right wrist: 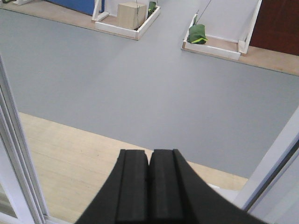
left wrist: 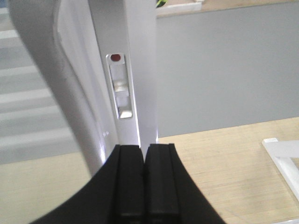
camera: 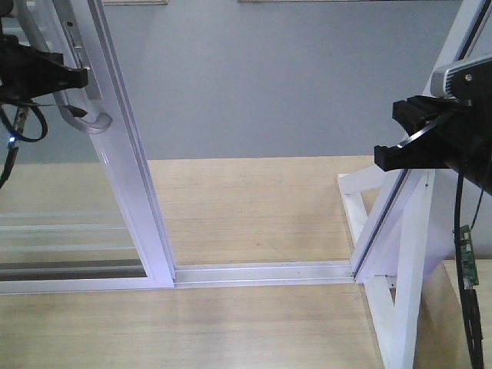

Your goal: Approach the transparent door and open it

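The transparent door (camera: 127, 161) stands at the left, a glass panel in a glossy white frame with thin white bars low down. Its curved grey handle (camera: 94, 119) and lock plate (left wrist: 119, 88) sit on the frame's right stile. My left gripper (camera: 81, 76) is shut with nothing between its fingers, its tips just short of the stile beside the handle (left wrist: 56, 79). The left gripper (left wrist: 145, 148) points at the frame just below the lock plate. My right gripper (camera: 382, 157) hangs shut and empty at the right, away from the door; in its own view the right gripper (right wrist: 149, 153) faces open floor.
A white floor track (camera: 261, 273) runs from the door to a slanted white support post (camera: 407, 246) with braces at the right. Beyond the light wood platform (camera: 254, 207) lies grey floor (right wrist: 140, 84). Far off stand white-edged boxes (right wrist: 128, 18) with a plant (right wrist: 197, 33).
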Robot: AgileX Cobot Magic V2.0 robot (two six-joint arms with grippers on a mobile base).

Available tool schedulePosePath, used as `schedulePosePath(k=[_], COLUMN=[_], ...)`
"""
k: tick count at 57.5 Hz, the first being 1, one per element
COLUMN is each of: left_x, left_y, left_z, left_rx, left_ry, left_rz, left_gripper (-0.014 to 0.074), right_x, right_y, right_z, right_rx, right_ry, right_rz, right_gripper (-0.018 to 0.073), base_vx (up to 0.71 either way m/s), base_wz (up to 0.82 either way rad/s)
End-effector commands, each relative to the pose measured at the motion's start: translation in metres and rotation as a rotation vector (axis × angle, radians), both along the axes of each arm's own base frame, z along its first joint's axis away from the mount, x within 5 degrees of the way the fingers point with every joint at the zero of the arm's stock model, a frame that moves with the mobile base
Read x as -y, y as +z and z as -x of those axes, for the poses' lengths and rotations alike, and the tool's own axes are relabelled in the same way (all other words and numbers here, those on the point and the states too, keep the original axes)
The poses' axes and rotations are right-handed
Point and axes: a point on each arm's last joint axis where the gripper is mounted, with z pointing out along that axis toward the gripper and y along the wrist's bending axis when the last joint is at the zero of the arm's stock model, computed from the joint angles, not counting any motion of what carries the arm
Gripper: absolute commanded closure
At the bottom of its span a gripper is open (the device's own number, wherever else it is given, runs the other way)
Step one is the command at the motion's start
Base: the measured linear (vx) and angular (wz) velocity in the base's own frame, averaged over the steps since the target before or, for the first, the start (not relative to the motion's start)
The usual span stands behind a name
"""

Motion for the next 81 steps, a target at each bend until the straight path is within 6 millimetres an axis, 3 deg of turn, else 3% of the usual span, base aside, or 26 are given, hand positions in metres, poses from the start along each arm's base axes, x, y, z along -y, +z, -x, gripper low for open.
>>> schedulePosePath(k=[1,21,33,40,58,81], left_x=[0.000,-0.011,-0.015,-0.012,-0.011,-0.012], left_y=[0.023,0.001,-0.019,-0.029,-0.043,-0.044], left_z=[0.029,0.134,0.187,0.207,0.219,0.219], left_rx=[0.127,0.156,0.161,0.192,0.195,0.185], left_ry=[-0.031,-0.014,0.007,-0.022,-0.047,-0.044], left_rz=[0.012,0.030,0.107,0.199,0.226,0.221], left_gripper=[0.0593,0.0593,0.0593,0.0593,0.0593,0.0593], right_x=[0.002,0.015,0.027,0.032,0.033,0.033], right_y=[0.022,0.048,0.026,0.010,-0.029,-0.033], right_z=[0.006,0.066,0.109,0.127,0.136,0.137], right_rx=[0.093,0.120,0.179,0.207,0.120,0.073], right_ry=[-0.004,0.041,0.037,0.037,0.045,0.055], right_rz=[-0.025,-0.042,-0.078,-0.082,-0.050,-0.039], right_gripper=[0.0557,0.0557,0.0557,0.0557,0.0557,0.0557], base_vx=[0.00,0.00,0.00,0.00,0.00,0.00], base_wz=[0.00,0.00,0.00,0.00,0.00,0.00])
